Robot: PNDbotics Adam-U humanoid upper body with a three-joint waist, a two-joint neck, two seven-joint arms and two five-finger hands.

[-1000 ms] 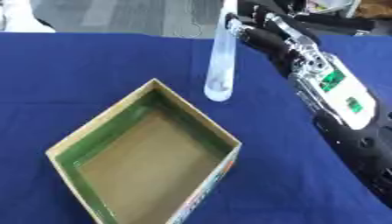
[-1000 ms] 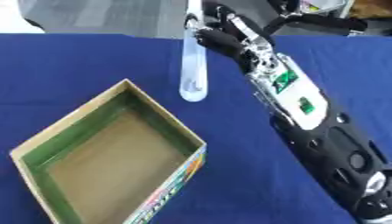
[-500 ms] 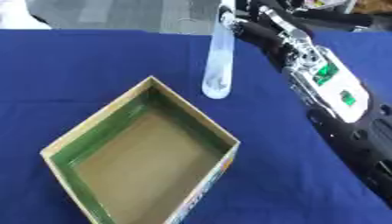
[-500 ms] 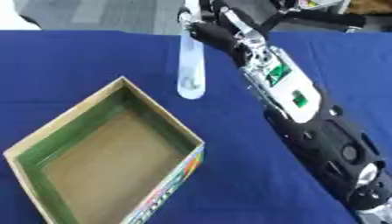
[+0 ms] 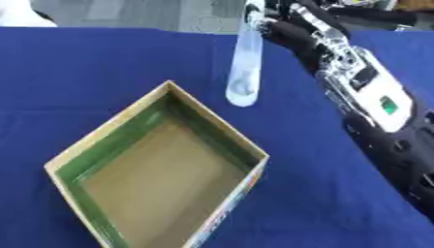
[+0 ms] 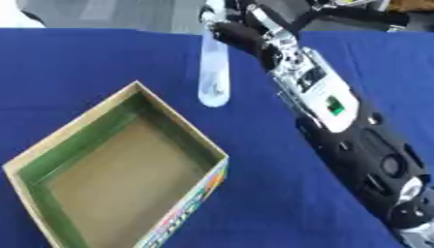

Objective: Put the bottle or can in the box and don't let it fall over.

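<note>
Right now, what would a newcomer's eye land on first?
The right hand, reaching in from the lower right, holds a tall clear bottle by its top above the blue table. Below it, toward the lower left, sits an open cardboard box, its floor bare.

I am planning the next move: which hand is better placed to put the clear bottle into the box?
The right hand. Its fingers already grip the bottle near the top, and it hangs just beyond the open box. The left hand shows in neither view.
</note>
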